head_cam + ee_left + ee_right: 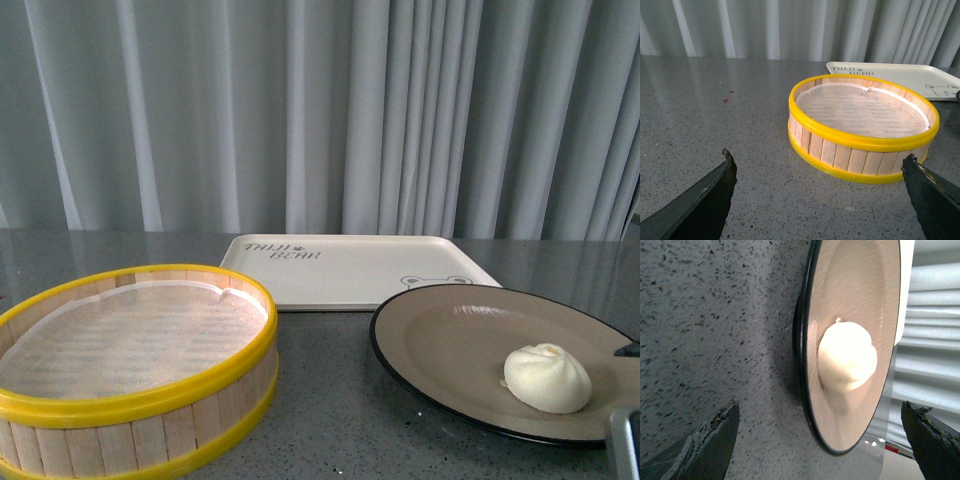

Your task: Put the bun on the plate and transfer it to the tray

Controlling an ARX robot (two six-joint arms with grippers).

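Note:
The cream-white bun (547, 378) lies on the beige, black-rimmed plate (450, 340) at the front right of the table. The wrist view shows the same bun (847, 357) on the plate (855, 290), just ahead of my right gripper (819, 405). That gripper is open, its jaws wide apart on either side of the plate's near rim and holding nothing. The cream tray (350, 265) with dark lettering and a bear face lies behind the plate. My left gripper (818, 155) is open above the bare table, short of the steamer basket.
A yellow-rimmed wooden steamer basket (130, 400) with a white liner stands at the front left, also seen from the left wrist as the basket (865, 145) with the tray (900, 75) behind it. Grey curtains hang behind the speckled grey table.

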